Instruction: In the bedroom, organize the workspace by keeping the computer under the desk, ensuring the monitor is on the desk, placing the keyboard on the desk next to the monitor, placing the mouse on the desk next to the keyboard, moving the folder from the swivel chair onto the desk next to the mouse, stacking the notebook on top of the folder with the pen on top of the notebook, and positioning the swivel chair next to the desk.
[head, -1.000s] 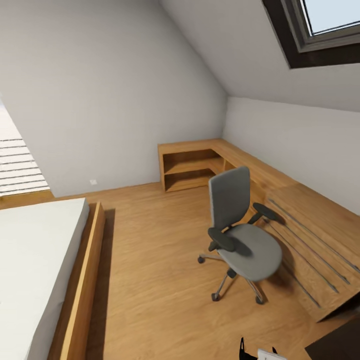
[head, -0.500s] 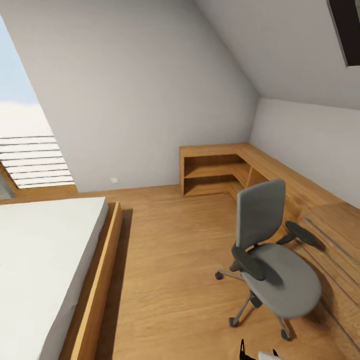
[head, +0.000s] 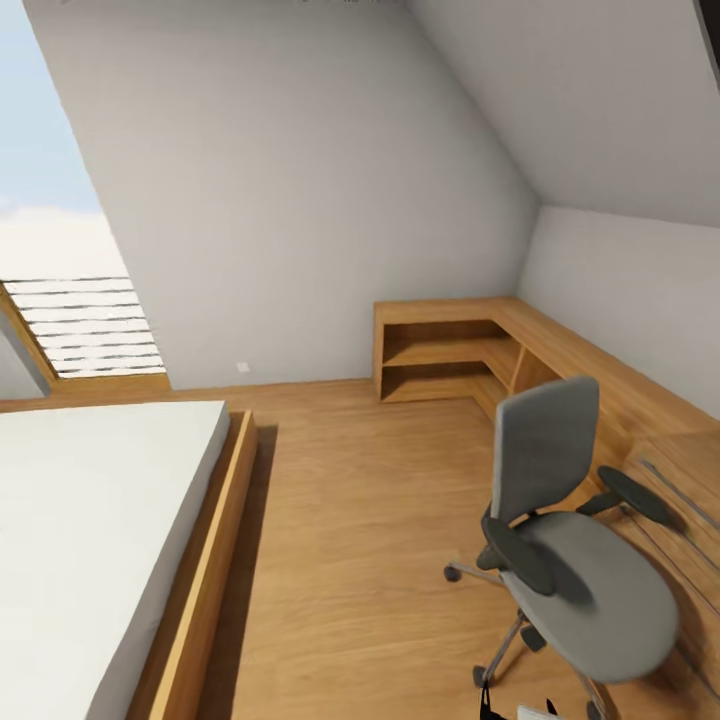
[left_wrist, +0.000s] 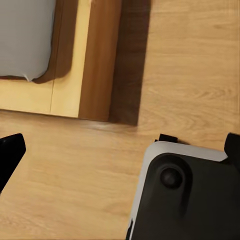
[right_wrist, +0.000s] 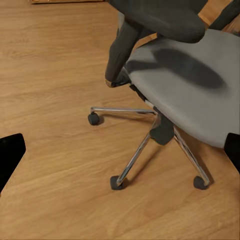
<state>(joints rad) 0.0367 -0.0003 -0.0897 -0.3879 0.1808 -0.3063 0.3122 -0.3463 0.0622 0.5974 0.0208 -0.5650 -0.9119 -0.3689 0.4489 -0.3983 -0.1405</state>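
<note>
While the robot stood in the bedroom, we found the swivel chair on the wood floor, beside the wooden chest, its seat bare. We judged its move to the desk outstanding. Right gripper hung just above the chair's base; left gripper near the bed frame. Neither's opening was discernible.

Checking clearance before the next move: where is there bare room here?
Bare wood floor runs between the bed frame and the swivel chair, back to the corner shelves. The chair's grey seat is bare too. It is tight between chair and chest.
</note>
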